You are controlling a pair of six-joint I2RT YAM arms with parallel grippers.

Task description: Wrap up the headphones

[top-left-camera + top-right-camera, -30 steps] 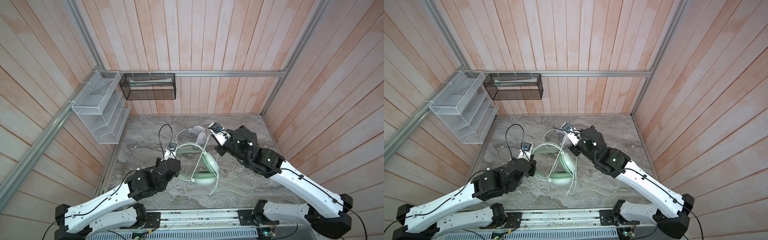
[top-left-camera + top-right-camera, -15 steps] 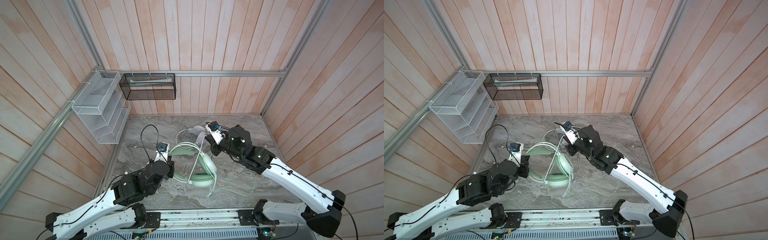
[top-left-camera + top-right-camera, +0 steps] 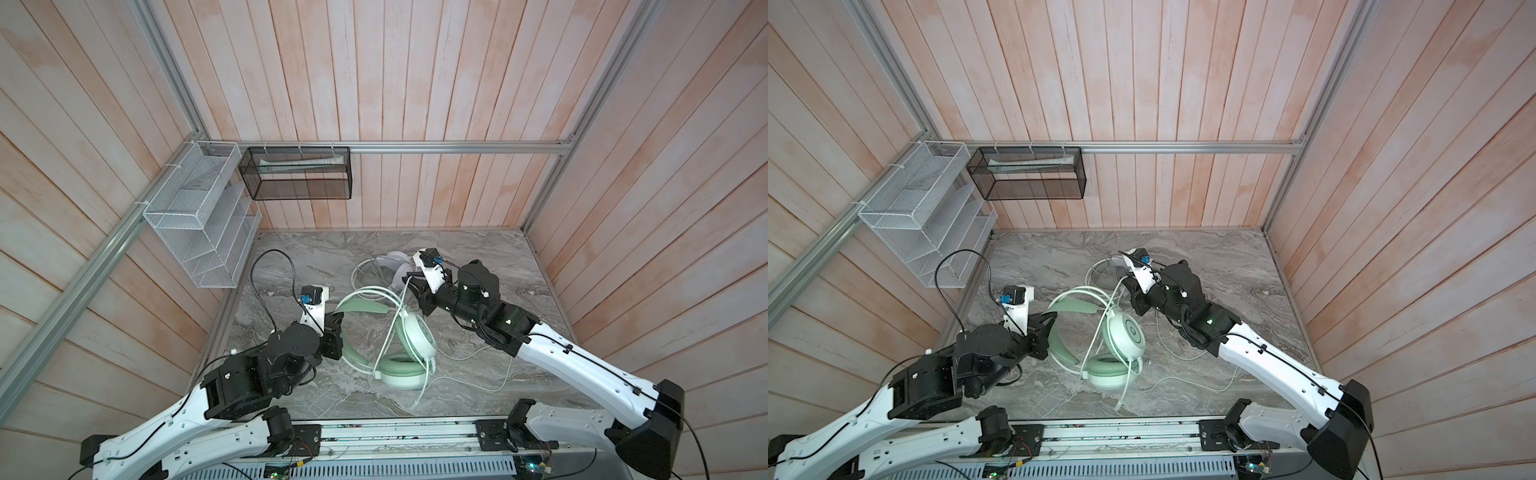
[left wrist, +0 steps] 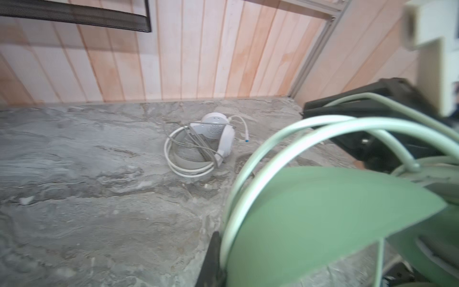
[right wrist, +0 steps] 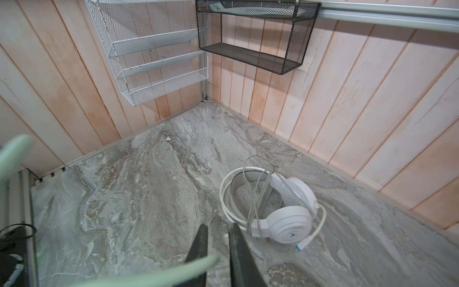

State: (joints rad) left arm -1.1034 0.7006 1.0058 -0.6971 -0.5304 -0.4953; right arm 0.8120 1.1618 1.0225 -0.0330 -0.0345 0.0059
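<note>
Mint green headset [image 3: 401,368] is seen on the tabletop [image 3: 332,249] near the front edge, about mid-width, one earcup flat and the other tipped up on it. Its loose cable [image 3: 390,332] is trailed over the marble toward the front edge and the right side. Left gripper [image 3: 336,322] is clamped on the green headband [image 3: 361,307], which is held off the surface on the left of the earcups. One cable strand is led up from the earcups to the right gripper [image 5: 218,227]. Its jaws are parted by a narrow gap, and the strand is laid across one finger. White headset [image 5: 285,218] is set near the back edge, apart from both grippers, with its cable looped around the band. White mesh rack [image 3: 199,232] and black mesh basket [image 3: 299,174] are hung on the walls behind.
</note>
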